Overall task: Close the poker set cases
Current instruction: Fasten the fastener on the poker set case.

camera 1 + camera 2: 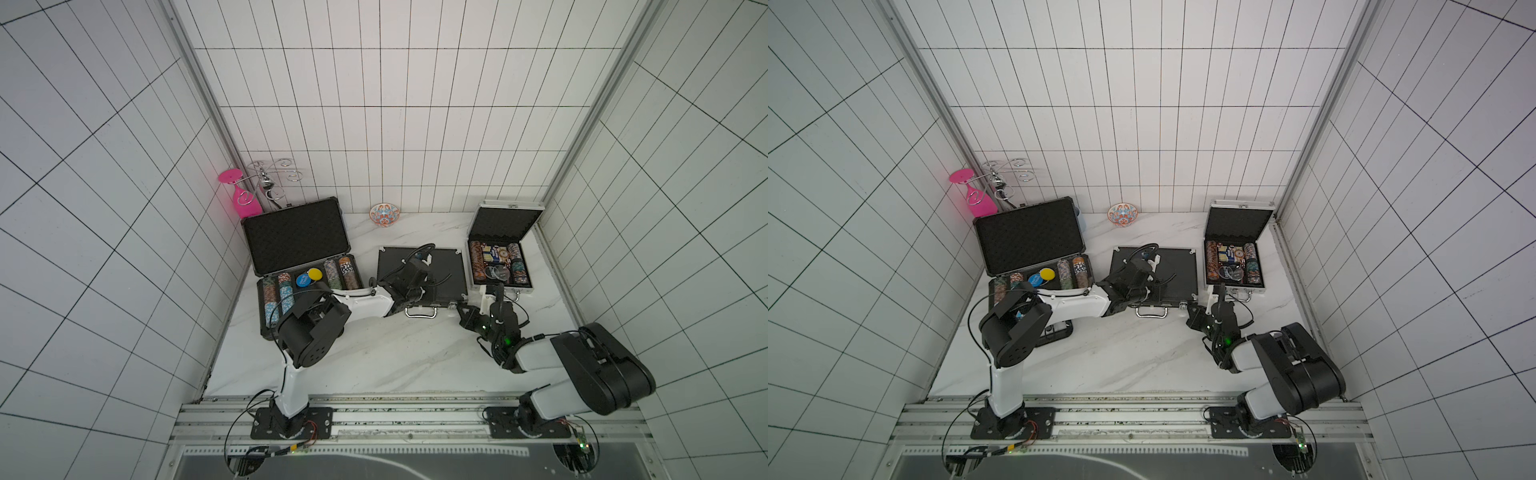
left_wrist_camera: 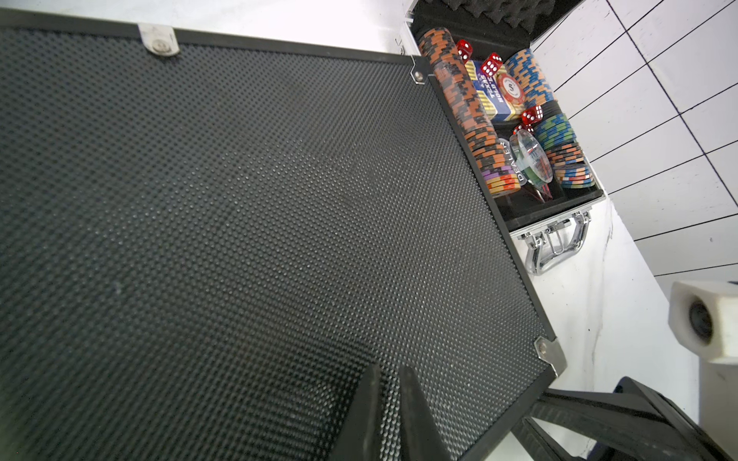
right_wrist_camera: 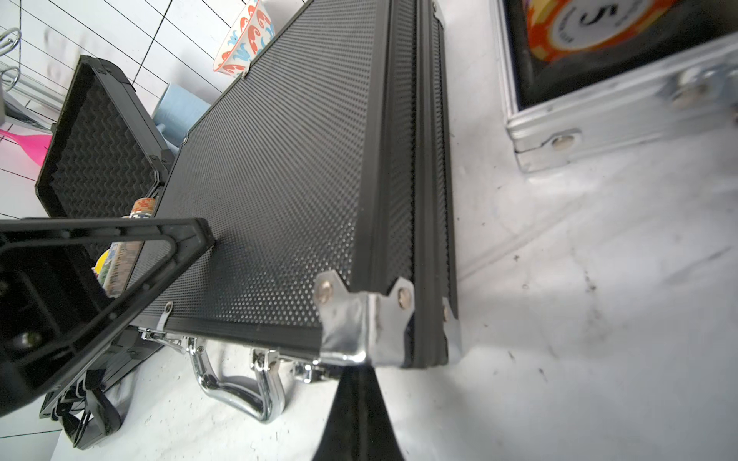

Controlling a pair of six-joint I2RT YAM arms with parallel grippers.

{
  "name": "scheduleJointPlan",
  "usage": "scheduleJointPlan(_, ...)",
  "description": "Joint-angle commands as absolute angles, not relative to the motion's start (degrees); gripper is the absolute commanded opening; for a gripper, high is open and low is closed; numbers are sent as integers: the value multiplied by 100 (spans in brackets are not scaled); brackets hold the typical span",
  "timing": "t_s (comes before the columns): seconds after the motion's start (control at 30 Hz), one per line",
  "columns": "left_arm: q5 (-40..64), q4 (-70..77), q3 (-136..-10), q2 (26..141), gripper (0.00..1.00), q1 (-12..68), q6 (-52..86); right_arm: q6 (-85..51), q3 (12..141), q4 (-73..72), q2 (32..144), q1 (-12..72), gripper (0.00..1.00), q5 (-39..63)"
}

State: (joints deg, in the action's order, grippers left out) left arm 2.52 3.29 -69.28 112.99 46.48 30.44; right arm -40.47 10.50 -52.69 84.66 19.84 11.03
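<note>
Of the three poker set cases, the medium black one with silver trim (image 1: 444, 270) lies closed in the middle, handle (image 3: 239, 395) toward me. The large ribbed black case (image 1: 297, 245) stands open at the left with chips in its base. At the right, the small silver case (image 1: 500, 257) is open too, holding chips, cards and dice (image 2: 491, 66). My left gripper (image 2: 389, 369) rests on the medium case's lid near its front edge, fingers nearly together and holding nothing. My right gripper (image 3: 357, 373) is shut and empty, its tip at that case's front right corner (image 3: 359, 323).
A patterned bowl (image 1: 384, 215) sits by the back wall. A pink glass (image 1: 241, 199) hangs on a wire rack (image 1: 272, 176) in the back left corner. A light blue object (image 3: 179, 107) stands behind the large case. Tiled walls close in on both sides.
</note>
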Motion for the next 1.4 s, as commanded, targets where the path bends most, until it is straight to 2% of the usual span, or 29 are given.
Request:
scheduleJointPlan(0.0,273,-1406,-6550,11686,13,4633,3110,-4063,988,-5286,8358,2152,4,1134)
scheduleJointPlan(0.33,249,-1485,-6612,11740,13,4737,3009,-4293,949,-6089,8998,2241,4,1099)
scheduleJointPlan(0.93,336,-1322,-5773,11609,12,4616,3004,-4816,986,-7461,10193,2182,4,613)
scheduleJointPlan(1.17,310,-1318,-5699,11555,12,4536,2990,-4737,1042,-6711,9762,2127,3,214)
scheduleJointPlan(1.37,293,-1361,-5833,11544,12,4543,2994,-4260,942,-5533,8512,2136,7,22)
